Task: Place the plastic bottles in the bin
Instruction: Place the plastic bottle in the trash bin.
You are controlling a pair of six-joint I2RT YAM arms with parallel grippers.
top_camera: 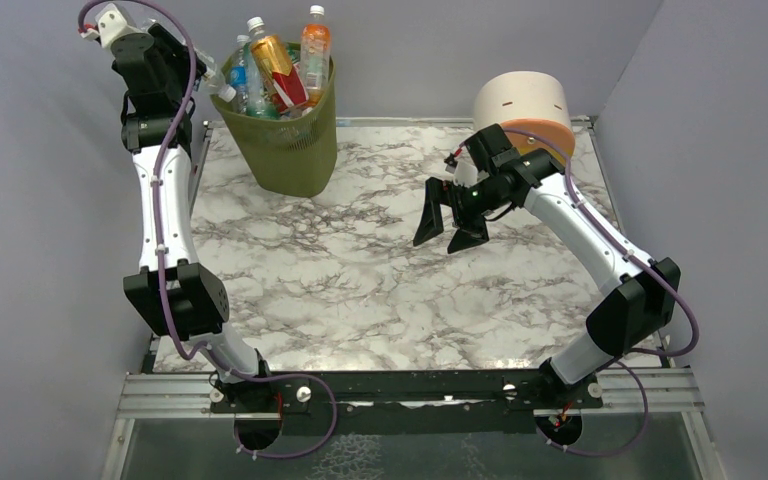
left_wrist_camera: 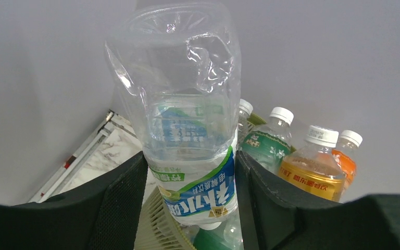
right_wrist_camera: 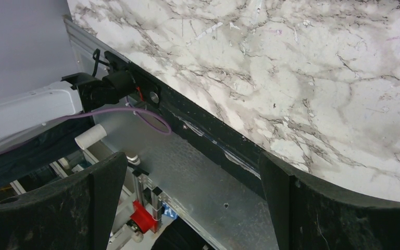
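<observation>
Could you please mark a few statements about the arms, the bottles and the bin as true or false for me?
1. The left gripper is shut on a clear bottle. True.
2. The right gripper holds a bottle. False: it is open and empty above the table.
3. The bin is empty. False: several bottles stand in it.
4. The cream cylinder stands at the table's far side, beyond the right gripper. True.

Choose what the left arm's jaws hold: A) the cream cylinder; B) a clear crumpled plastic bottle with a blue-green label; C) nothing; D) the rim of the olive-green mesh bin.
B: in the left wrist view, both black jaws press the sides of the clear crumpled plastic bottle with a blue-green label.
</observation>
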